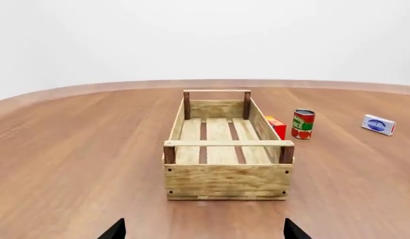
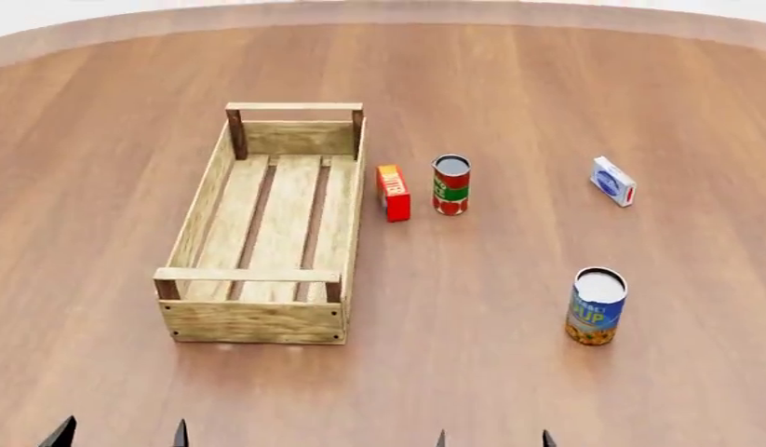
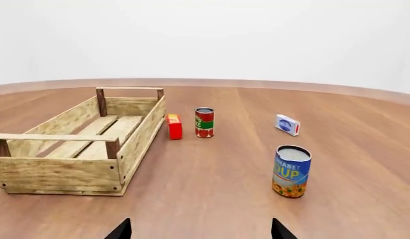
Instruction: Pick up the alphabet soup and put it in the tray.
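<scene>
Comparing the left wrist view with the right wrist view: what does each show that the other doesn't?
Only the left wrist view looks lengthwise down the tray, end-on. Only the right wrist view shows the alphabet soup, standing upright and apart from everything else. Both share the tray, the red box, the red and green can, the white and blue box and the wooden table.

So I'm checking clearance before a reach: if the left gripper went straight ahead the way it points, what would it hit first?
Most likely the tray, near end wall first: it sits centred ahead of the open left gripper, though depth is unclear.
</scene>
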Available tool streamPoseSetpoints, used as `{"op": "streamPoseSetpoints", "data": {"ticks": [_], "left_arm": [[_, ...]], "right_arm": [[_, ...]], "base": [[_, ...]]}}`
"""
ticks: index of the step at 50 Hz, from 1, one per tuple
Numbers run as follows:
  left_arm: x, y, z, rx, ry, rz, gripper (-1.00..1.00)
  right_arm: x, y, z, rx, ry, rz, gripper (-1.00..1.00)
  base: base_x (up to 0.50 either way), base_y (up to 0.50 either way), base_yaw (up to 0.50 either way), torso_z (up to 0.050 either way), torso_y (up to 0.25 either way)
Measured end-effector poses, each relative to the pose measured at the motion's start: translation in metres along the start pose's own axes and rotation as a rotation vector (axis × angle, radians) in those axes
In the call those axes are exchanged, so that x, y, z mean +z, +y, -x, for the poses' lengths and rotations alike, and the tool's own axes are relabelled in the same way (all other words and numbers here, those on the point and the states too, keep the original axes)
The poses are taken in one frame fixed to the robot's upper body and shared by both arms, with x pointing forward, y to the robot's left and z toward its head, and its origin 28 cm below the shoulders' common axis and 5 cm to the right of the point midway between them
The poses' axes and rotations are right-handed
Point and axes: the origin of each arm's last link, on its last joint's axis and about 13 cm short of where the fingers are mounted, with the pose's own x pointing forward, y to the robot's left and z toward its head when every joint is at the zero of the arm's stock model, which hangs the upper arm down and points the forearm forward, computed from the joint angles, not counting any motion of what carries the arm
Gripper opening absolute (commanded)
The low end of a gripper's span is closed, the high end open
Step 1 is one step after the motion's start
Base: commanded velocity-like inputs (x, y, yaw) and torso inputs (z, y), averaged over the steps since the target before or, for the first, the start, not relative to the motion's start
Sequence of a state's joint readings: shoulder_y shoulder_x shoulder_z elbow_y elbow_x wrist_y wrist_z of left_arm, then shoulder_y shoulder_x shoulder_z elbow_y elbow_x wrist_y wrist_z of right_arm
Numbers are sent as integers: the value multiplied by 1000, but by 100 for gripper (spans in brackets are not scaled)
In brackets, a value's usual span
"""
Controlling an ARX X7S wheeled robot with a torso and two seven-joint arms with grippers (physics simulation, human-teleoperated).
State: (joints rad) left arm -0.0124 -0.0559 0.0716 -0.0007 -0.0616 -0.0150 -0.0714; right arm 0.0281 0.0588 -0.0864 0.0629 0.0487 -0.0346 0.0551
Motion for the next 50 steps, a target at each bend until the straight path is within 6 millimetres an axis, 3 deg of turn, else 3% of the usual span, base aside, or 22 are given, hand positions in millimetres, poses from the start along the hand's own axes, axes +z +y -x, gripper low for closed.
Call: {"op": "streamPoseSetpoints", "data": {"ticks": [18, 50], "left_arm": [[2, 0, 0, -4, -3, -6, 100], [1, 0, 0, -4, -2, -5, 100]], "right_arm": [[0, 1, 0, 20, 3, -19, 100], [-1, 2, 0, 53, 1, -34, 100]], "base": [[406, 385, 0, 0, 0], [500, 61, 0, 0, 0]]}}
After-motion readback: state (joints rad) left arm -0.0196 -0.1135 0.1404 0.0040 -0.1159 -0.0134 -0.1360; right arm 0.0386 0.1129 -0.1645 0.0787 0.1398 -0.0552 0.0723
